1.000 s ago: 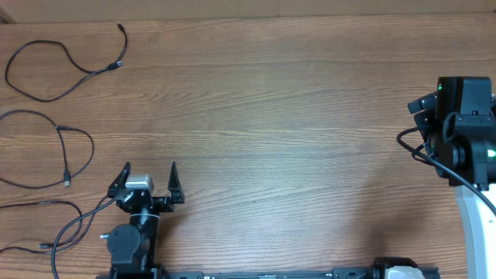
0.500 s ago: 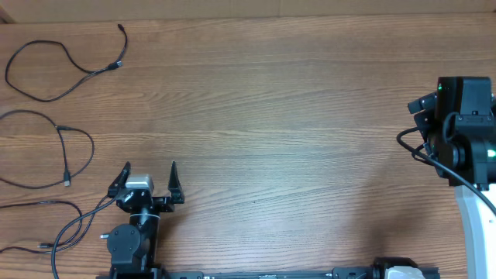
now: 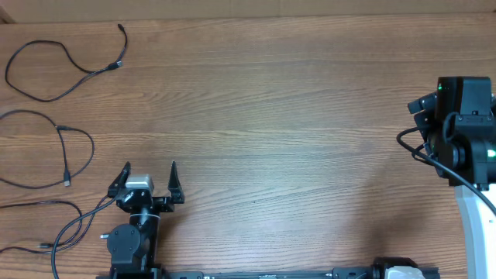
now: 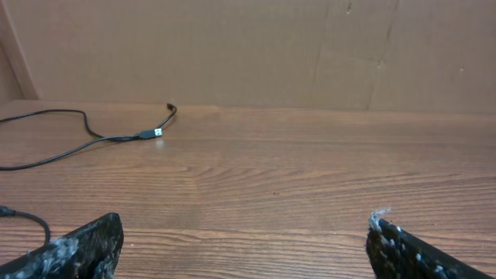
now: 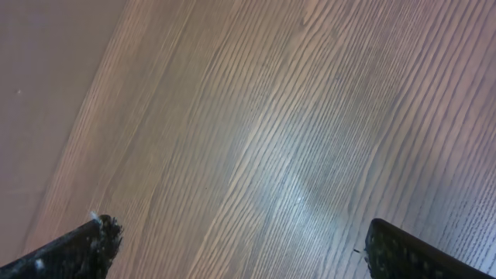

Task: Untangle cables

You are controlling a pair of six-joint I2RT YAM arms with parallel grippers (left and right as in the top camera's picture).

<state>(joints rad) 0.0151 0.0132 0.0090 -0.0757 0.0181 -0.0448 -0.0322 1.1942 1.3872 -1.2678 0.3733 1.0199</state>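
Now the left gripper (image 3: 149, 170) stands with its fingers wide apart and empty, near the front edge of the wooden table (image 3: 294, 116). The right gripper (image 5: 239, 231) is also spread and holds nothing. The cables (image 3: 103, 70) lie as separate loose loops along the table's left side.

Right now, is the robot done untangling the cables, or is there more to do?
Nearly done, it seems. Done: the top cable, middle cable and bottom cable lie as separate loops, none crossing another. In hand: nothing, because the left gripper and right gripper are both open and empty. Left: probably nothing that I can see.
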